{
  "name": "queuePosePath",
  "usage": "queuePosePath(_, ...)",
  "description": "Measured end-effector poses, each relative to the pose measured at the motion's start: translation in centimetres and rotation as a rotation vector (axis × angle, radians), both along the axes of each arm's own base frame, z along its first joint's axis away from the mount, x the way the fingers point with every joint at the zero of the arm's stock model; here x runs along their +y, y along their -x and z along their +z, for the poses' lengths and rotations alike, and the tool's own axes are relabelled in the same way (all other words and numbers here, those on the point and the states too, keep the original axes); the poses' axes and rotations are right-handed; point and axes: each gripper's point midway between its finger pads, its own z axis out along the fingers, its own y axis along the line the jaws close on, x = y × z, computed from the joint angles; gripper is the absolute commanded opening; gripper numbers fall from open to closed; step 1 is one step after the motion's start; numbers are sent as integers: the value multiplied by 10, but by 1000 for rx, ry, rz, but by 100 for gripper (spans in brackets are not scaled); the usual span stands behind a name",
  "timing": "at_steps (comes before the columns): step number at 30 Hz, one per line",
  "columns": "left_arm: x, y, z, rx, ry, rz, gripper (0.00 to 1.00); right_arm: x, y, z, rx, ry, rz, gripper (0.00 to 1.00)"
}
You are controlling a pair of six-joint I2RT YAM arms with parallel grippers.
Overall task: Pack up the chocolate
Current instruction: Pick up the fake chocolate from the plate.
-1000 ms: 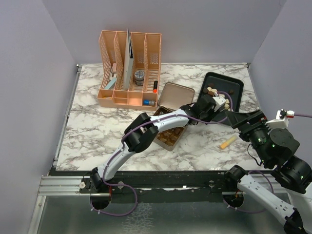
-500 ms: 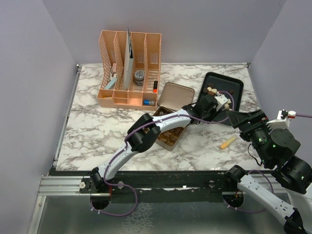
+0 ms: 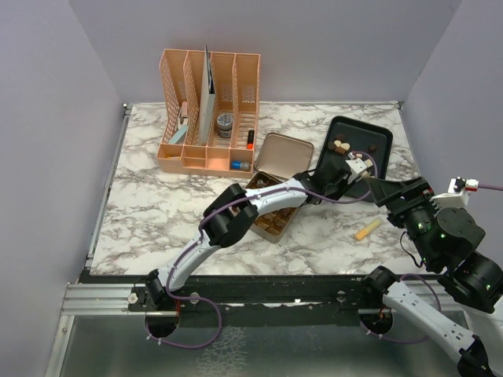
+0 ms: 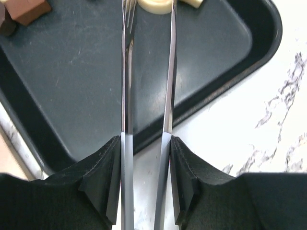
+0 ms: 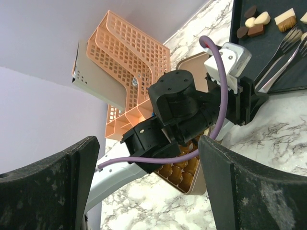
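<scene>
A: Black tray (image 3: 371,135) in the upper right of the overhead view: is that where the chocolate (image 3: 339,146) sits?

B: Yes. A few brown and cream bits lie at the tray's left end. Mostly empty amber-brown cups fill the base of the open gold tin (image 3: 280,154) at the centre of the marble table (image 3: 157,204), partly hidden by the left arm (image 3: 236,220).

A: And the left gripper (image 4: 146,141)?

B: It reaches over the tin to the tray. Two long metal blades (image 4: 127,72) run from its fingers with a narrow gap between them. At the top edge of its wrist view a cream piece (image 4: 153,5) lies between the forked tips; whether they pinch it, I cannot tell. A brown piece (image 4: 29,9) sits in the upper left corner.

A: The right gripper (image 5: 148,143)?

B: Just below the tray in the overhead frame, fingers spread wide, nothing between them.

A: Anything else?

B: A peach mesh organiser (image 3: 208,110) up and left of the tin, and a small yellow stick (image 3: 368,228) on the marble, right of centre.
</scene>
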Motion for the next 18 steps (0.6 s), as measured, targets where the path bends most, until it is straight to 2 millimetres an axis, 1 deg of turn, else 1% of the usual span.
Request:
queuePosePath(2,7,4,0,7,-13,2,35,0,0,0,-1,0,0,89)
queuePosePath(5,14,7,7,3,-17,10,34,0,0,0,-2,-1,0,89)
queuePosePath(7,21,9,17,-4,-15,17,33,0,0,0,-3,-2,1,89)
queuePosePath(10,26,9,38,-27,2,34,32,0,0,-3,-3,-3,3,88)
queuePosePath(14,35,9,63,-47,27,60,32,3,-1,-12,10,2,12,88)
queuePosePath(17,41,10,76,-45,44,78,31,7,-2,-20,25,10,23,88)
queuePosePath(18,46,9,81,-43,49,91,31,8,-2,-22,30,12,27,88)
